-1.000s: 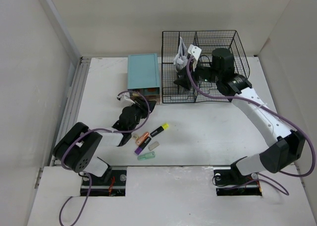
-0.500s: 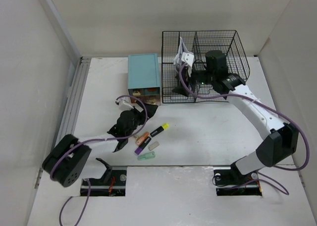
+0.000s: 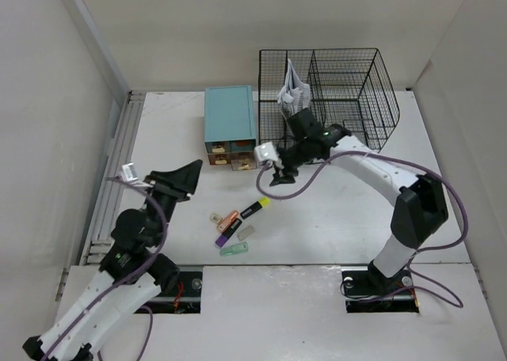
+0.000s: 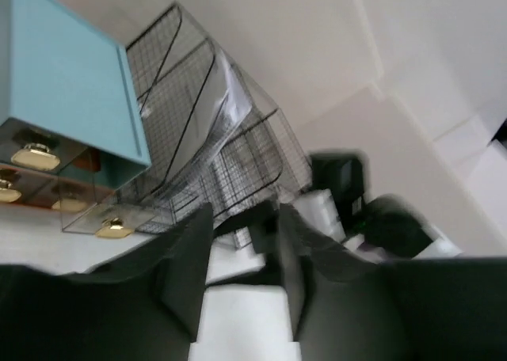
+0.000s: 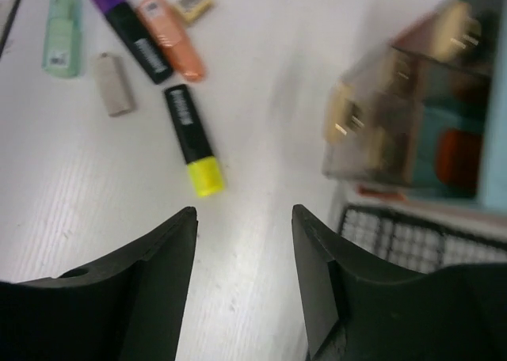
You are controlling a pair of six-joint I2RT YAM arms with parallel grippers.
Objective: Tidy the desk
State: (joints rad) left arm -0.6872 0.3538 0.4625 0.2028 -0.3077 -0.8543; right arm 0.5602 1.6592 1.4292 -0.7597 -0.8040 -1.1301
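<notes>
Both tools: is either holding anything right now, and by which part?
Nothing is held. The right tool is open over bare desk, near the yellow-capped highlighter but not touching it. The left tool is open and empty too.

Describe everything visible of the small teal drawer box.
The small teal drawer box is a cabinet with an opaque teal shell and clear, gold-knobbed drawers facing the arms. It stands upright on the white desk, close beside the black wire-mesh rack; contact is unclear. One lower drawer looks partly pulled out; reddish items show inside. The open right end effector hovers in front, apart.
</notes>
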